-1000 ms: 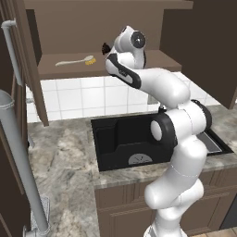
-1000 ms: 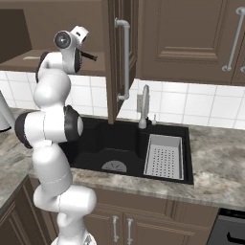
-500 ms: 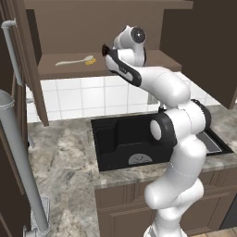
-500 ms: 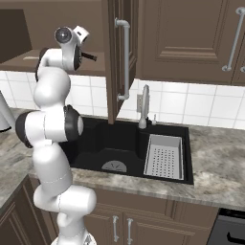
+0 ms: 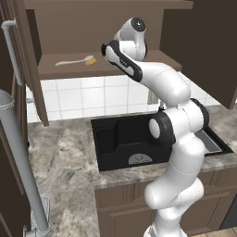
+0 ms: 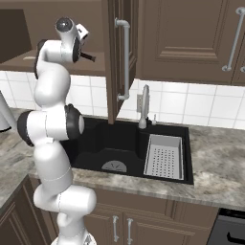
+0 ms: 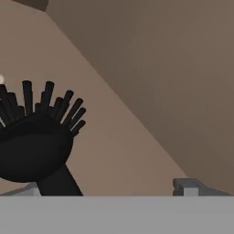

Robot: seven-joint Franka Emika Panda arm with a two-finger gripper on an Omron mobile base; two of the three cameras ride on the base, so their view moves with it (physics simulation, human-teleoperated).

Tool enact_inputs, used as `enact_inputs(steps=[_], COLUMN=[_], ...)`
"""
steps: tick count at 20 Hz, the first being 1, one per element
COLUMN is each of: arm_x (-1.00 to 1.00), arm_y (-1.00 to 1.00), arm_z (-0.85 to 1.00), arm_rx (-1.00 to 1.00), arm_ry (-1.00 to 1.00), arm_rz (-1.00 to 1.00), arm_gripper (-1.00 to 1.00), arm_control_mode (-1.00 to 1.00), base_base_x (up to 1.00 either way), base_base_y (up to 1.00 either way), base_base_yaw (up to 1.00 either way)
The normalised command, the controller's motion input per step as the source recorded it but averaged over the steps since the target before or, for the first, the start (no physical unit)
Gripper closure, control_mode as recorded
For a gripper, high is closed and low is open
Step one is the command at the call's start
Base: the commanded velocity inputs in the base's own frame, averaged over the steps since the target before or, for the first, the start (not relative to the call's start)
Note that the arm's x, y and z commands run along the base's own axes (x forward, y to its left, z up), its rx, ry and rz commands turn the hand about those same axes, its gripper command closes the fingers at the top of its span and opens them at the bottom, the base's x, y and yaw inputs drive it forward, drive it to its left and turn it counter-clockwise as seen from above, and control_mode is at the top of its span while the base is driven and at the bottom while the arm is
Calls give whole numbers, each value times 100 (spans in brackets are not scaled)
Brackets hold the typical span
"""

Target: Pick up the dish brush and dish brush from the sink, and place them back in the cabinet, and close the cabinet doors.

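Between the tool's [image 7: 109,187] tips the black brush [image 7: 39,141] sits loose, bristles toward the cabinet's [image 7: 151,68] back wall. Over the last second the hand has edged deeper over the shelf [image 5: 69,70], and the brush is already released. Farther along, the base view shows the white brush [image 5: 74,61] already lying there; the right view adds the open door [image 6: 119,57] and the sink [image 6: 129,150] below.

The white arm rises tall from its base, bends at a dark elbow joint and reaches up high. Its hand points into the open cabinet. The gripper [image 6: 87,57] is at the top, and its two small dark fingers are open wide around the black dish brush [image 7: 39,141].
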Motion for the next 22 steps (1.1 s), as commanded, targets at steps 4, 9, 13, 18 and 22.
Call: enact_inputs(steps=[4, 9, 13, 18, 22], arm_x=[-6, -9, -15, -8, 0], arm_y=[7, 6, 0, 0, 0], arm_z=[1, 0, 0, -5, -15], arm_rx=[4, 5, 6, 3, 3], arm_ry=[11, 8, 3, 4, 6], arm_rz=[0, 0, 0, 0, 0], arm_gripper=[-100, -100, -100, -100, -100], arm_control_mode=[-100, -100, -100, -100, -100], base_base_x=[0, 0, 0, 0, 0], base_base_y=[0, 0, 0, 0, 0], base_base_yaw=[0, 0, 0, 0, 0])
